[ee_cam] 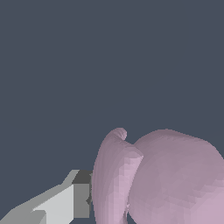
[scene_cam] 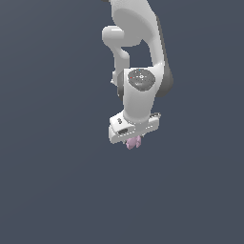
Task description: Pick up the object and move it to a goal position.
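Arm (scene_cam: 140, 95) shell: smooth white, looks like moulded plastic, soft sheen, no texture. Joint cap (scene_cam: 140, 78) is darker grey, matt. Gripper (scene_cam: 134, 141) body has the same white finish; in the wrist view one finger (ee_cam: 57, 205) reads as flat matt light grey with a dark grey pad (ee_cam: 82, 177), hard-edged. The object (ee_cam: 166, 179) is pale pink-lilac, matt, faintly faceted surface, smooth lobes, no gloss, material can't be told. Background is uniform flat slate-blue, no grain.
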